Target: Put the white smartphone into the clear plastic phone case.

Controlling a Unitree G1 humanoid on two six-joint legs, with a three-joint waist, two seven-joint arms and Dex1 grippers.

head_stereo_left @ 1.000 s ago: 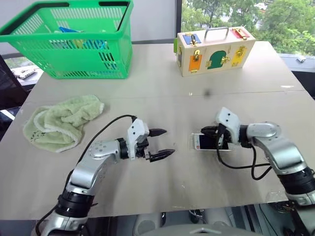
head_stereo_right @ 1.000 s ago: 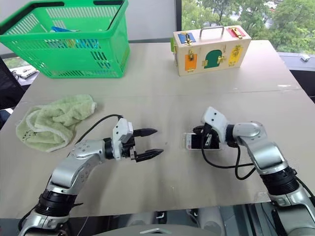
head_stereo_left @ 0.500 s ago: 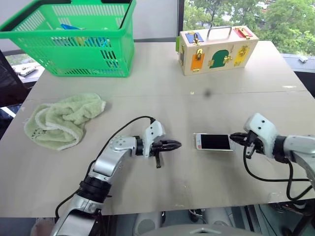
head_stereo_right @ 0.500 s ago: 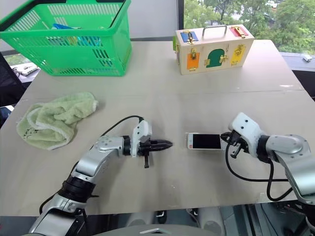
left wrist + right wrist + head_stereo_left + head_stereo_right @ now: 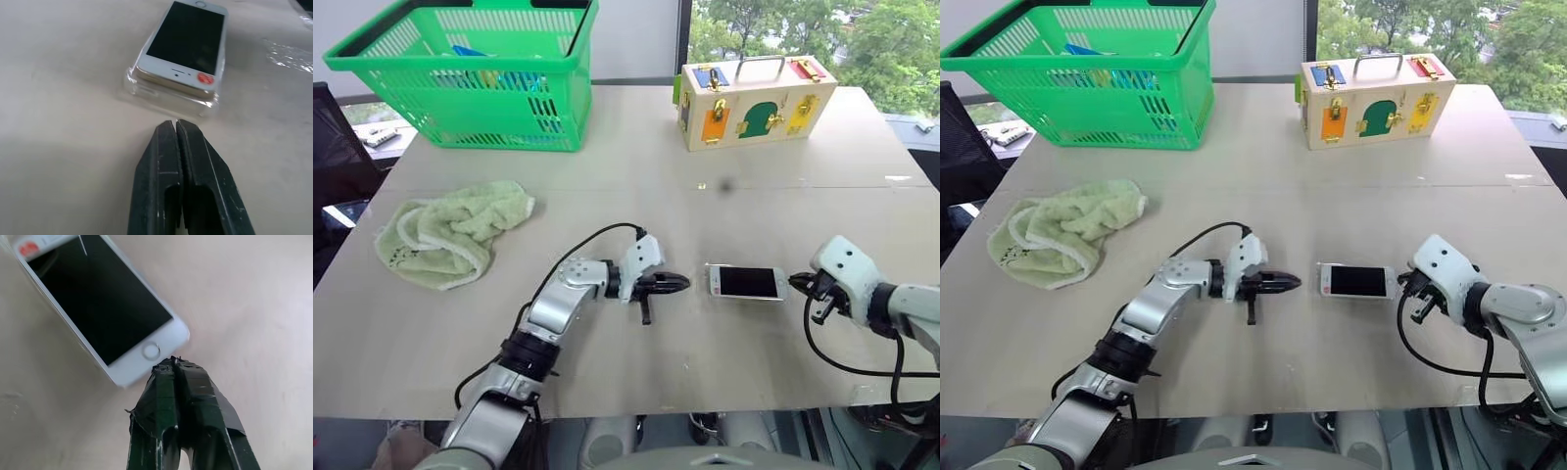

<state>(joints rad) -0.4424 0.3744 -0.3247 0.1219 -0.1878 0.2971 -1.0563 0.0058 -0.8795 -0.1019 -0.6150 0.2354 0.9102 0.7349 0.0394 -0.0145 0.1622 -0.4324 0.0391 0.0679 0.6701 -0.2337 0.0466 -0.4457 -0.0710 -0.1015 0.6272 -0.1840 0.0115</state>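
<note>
Phone sitting in its case, both grippers pinched closed on either side

The white smartphone (image 5: 747, 282) lies screen-up in the clear plastic phone case (image 5: 142, 90) on the table (image 5: 724, 362), between the two grippers. The left gripper (image 5: 680, 283) points at its end from just beside it, fingers pressed together on nothing. The right gripper (image 5: 796, 284) sits at the home-button end, jaws closed too and empty. A green towel (image 5: 450, 233), green basket (image 5: 470, 73) and wooden latch box (image 5: 756, 101) are well apart.

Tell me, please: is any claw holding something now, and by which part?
Nothing is held. The left claw and right claw are shut and empty, one at each end of the white smartphone.
</note>
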